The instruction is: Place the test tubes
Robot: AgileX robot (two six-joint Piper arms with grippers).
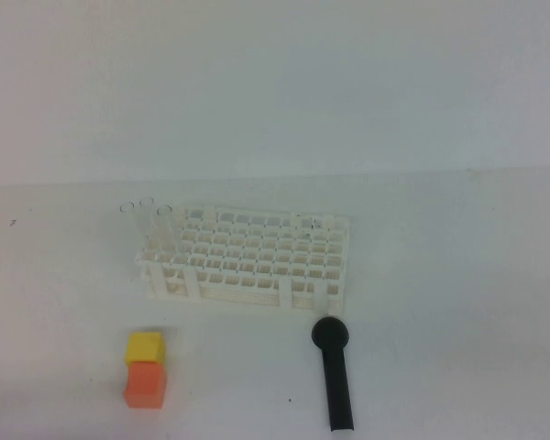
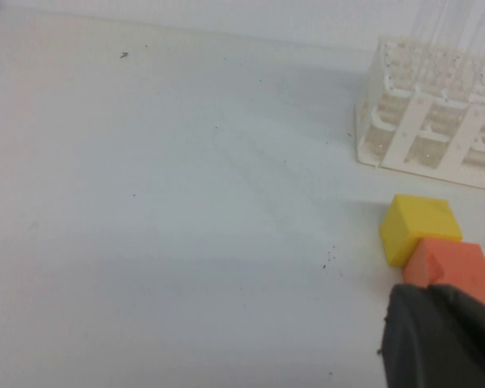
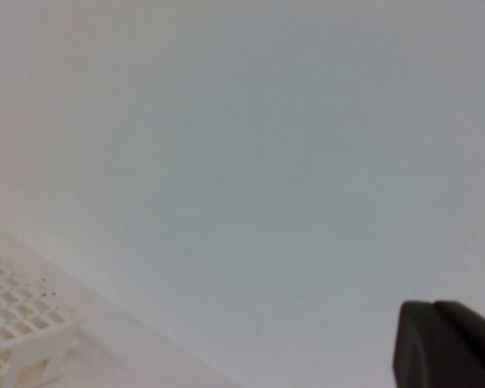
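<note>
**Worktop** (image 1: 440,321): white and plain. We list what stands on it below.

**Rack** (image 1: 247,257): a white grid rack with many cells. We place it at the middle of the worktop, long side toward the robot. One end of it also shows in the left wrist view (image 2: 436,121), and one corner in the right wrist view (image 3: 24,331).

**Test tubes** (image 1: 148,220): we count three, of clear glass. They stand upright and close together in the cells at the rack's near-left corner, their rims rising above the grid. Every other cell we can see into is unfilled.

**Yellow block** (image 1: 145,346) and **orange block** (image 1: 147,383): two small cubes that touch. They sit on the robot's side of the rack's left end, with the yellow one nearer the rack.

**Black tool** (image 1: 335,380): it has a round head and a straight handle and lies flat on the worktop. The head is just short of the rack's near-right corner, and the handle runs toward the robot.

**Left gripper** (image 2: 440,335): it is outside the high view. Its wrist view shows only a dark part of it, overlapping the orange block (image 2: 453,271), with the yellow block (image 2: 419,228) beyond. We cannot tell whether it is released or clenched.

**Right gripper** (image 3: 449,343): it is also outside the high view, and only a dark corner shows in its wrist view, well apart from the rack corner. Again we cannot tell whether it is released or clenched.
</note>
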